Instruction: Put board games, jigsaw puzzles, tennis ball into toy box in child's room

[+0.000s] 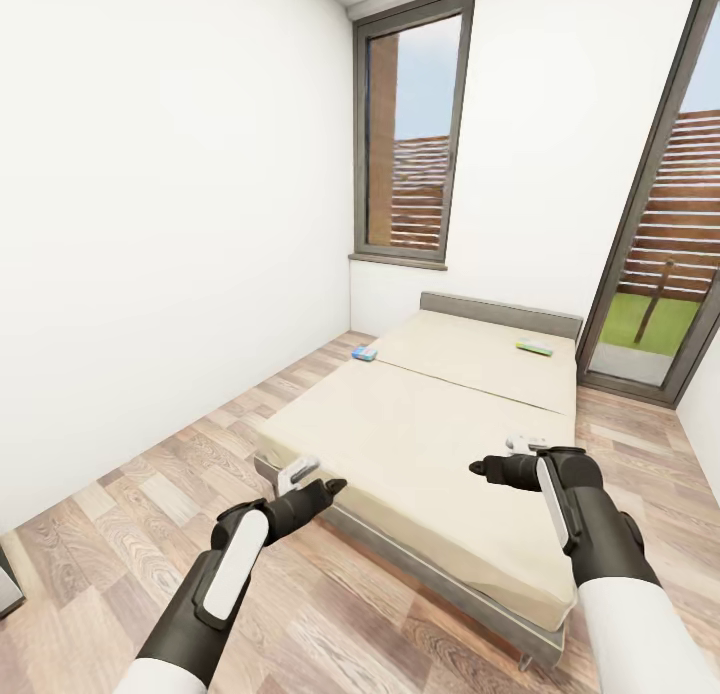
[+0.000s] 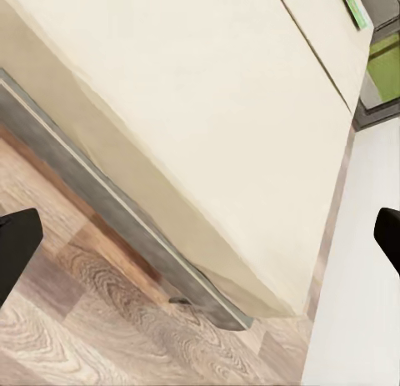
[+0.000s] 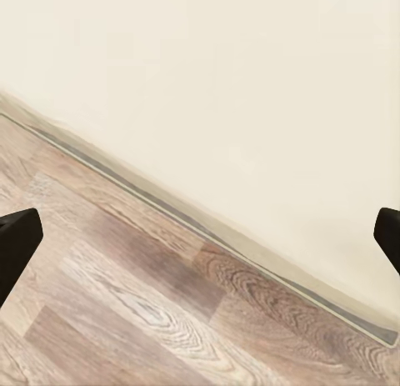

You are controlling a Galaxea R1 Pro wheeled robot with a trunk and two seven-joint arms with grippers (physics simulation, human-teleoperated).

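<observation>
Board games lay on the bed [image 1: 450,424], two of them: a small blue box [image 1: 364,353] at the far left edge of the mattress, just beside the seam between the two cream sections, and a flat yellow-green box [image 1: 534,348] on the far right part, near the grey headboard [image 1: 500,314]. The two boxes were well apart from each other. In the left wrist view the yellow-green box [image 2: 355,7] appeared as a thin strip on the far section of the mattress.

Both arms were stretched forward over the near end of the bed. The left pincer [image 1: 318,486] hovered at the near left corner of the mattress, its dark fingers [image 2: 15,244] spread wide with nothing between them; below it ran the grey bed frame and the wooden floor [image 1: 150,494]. The right pincer [image 1: 500,464] hung above the near right part of the mattress, likewise spread open and holding nothing, its fingers [image 3: 17,240] standing at opposite edges of the right wrist view over the mattress side and the floor.

A tall window [image 1: 412,134] stood in the far wall above the headboard, and a glass door [image 1: 665,254] at the far right showed a wooden fence and grass outside. A plain white wall [image 1: 150,224] ran along the left
</observation>
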